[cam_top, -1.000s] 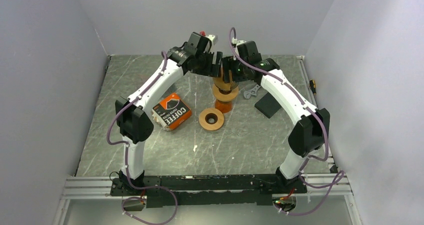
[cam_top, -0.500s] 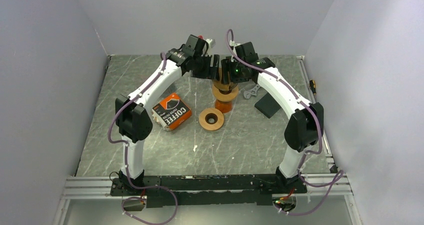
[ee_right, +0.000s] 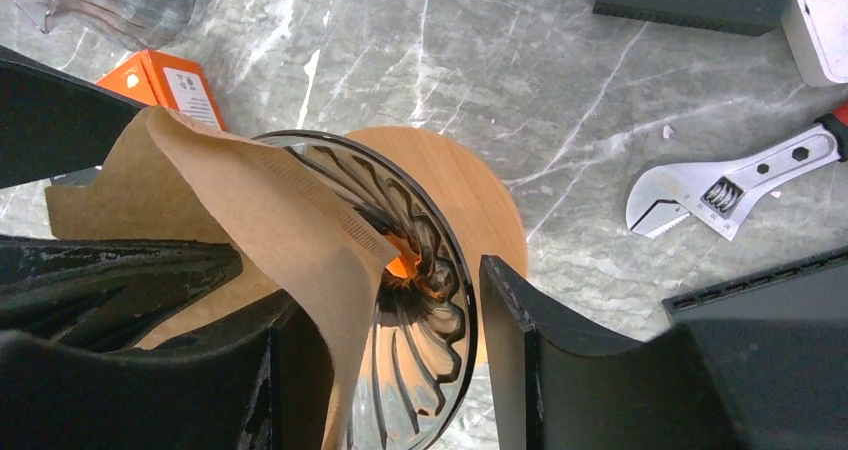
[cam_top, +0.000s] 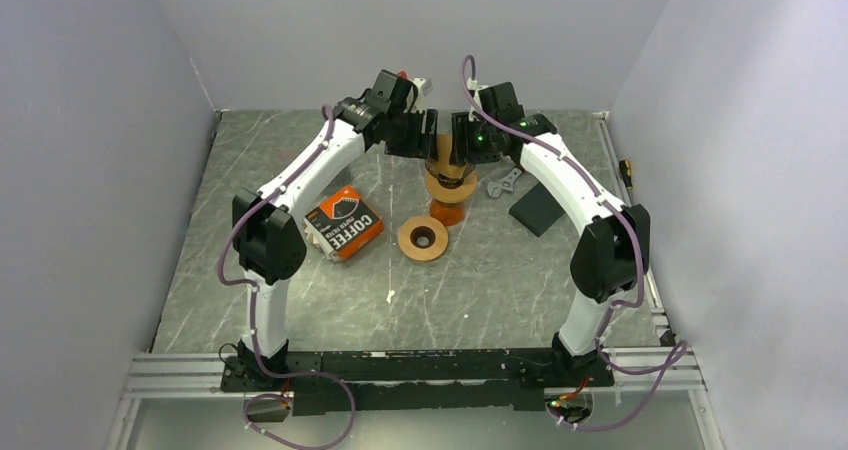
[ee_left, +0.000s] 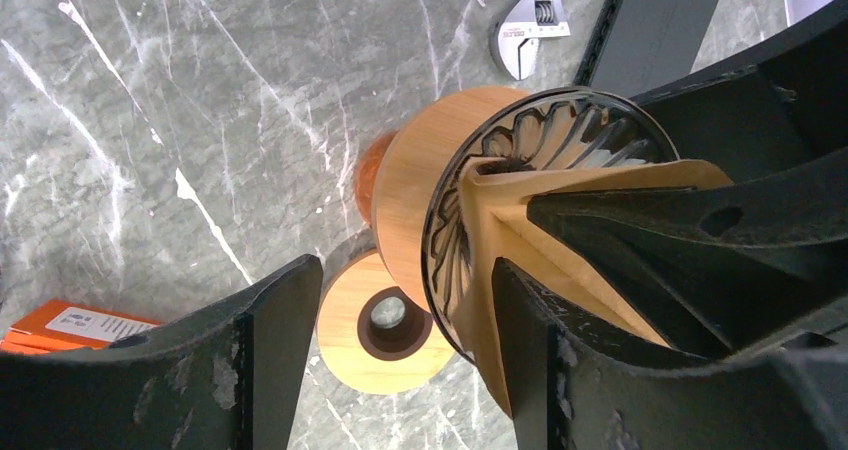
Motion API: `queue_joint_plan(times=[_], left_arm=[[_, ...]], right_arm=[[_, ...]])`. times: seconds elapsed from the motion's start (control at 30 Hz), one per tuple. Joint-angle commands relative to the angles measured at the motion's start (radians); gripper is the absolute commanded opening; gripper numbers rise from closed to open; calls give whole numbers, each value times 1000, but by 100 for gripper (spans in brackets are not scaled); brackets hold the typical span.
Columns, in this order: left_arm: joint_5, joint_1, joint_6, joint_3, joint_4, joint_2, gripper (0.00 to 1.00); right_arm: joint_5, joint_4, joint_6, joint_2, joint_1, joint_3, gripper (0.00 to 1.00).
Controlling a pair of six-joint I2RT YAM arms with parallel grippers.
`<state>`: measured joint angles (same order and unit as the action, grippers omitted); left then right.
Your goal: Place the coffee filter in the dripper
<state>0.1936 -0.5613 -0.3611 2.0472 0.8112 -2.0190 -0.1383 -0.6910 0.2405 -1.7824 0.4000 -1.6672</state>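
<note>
Sitting left of the tabletop's (cam_top: 300, 300) middle is an orange box (cam_top: 344, 222), a wooden ring (cam_top: 422, 238) just beside it. Toward the far edge, the left gripper (ee_left: 400, 280) and right gripper (ee_right: 390, 290), both with fingers apart, flank the glass dripper (ee_right: 430, 260). The brown coffee filter (ee_right: 260, 200) sits folded inside it, one flap over the rim. A wrench (cam_top: 503, 182) and dark block (cam_top: 537, 210) lie rightward.

Our left arm (cam_top: 310, 165) and right arm (cam_top: 570, 180) lean in.
We hold our left gripper (cam_top: 421, 136) and right gripper (cam_top: 461, 141) face to face, fingers apart.
</note>
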Motion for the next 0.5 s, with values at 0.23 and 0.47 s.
queue_joint_plan(times=[0.23, 0.47], left_arm=[[12, -2, 3, 7, -21, -56, 66], [-37, -2, 16, -1, -11, -55, 63]], right_arm=[[-16, 60, 10, 11, -17, 53, 51], [-12, 60, 8, 10, -25, 64, 41]])
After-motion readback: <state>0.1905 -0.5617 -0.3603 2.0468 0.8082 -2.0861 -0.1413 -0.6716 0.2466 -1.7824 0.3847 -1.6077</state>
